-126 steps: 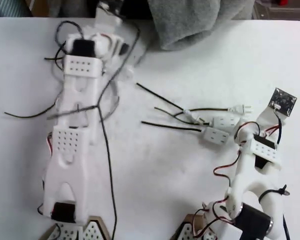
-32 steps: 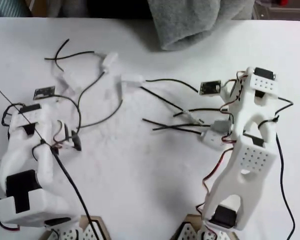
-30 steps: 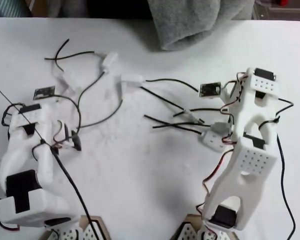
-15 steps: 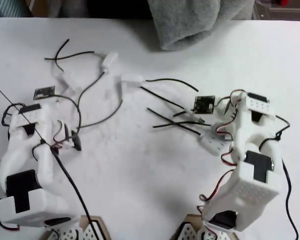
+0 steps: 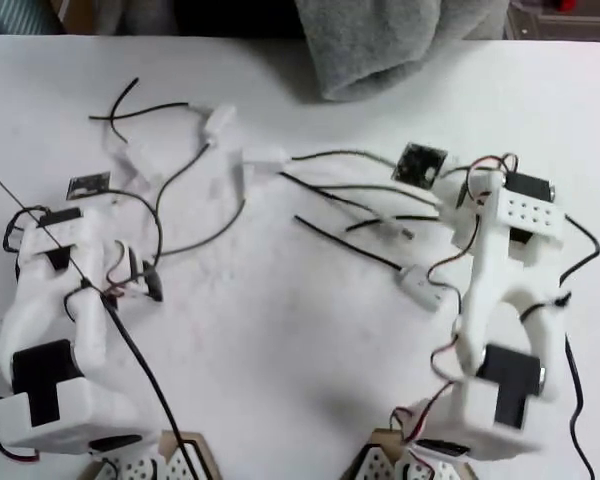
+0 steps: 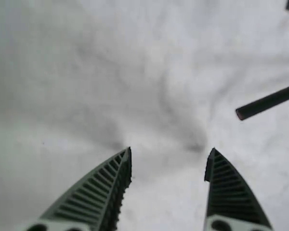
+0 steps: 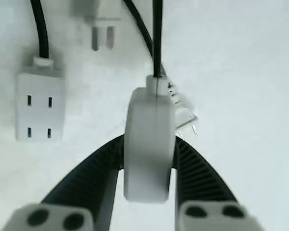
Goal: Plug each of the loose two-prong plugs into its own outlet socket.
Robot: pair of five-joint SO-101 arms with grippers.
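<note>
My right gripper is shut on a white outlet socket, held on edge above the table with its black cord running away from it. Under it lies a white two-prong plug. A second socket lies flat beside it, and another two-prong plug lies farther off. In the high view that flat socket sits left of my right arm. My left gripper hangs open over bare table, near a black cord end.
More white plugs and looping black cords lie across the table's middle and back left. A grey cloth lies on the back edge. My left arm is at the front left.
My right arm has moved slightly back and to the left, lifting one socket and dragging its cord. The other socket stays on the table. The left arm has moved down and toward the front.
</note>
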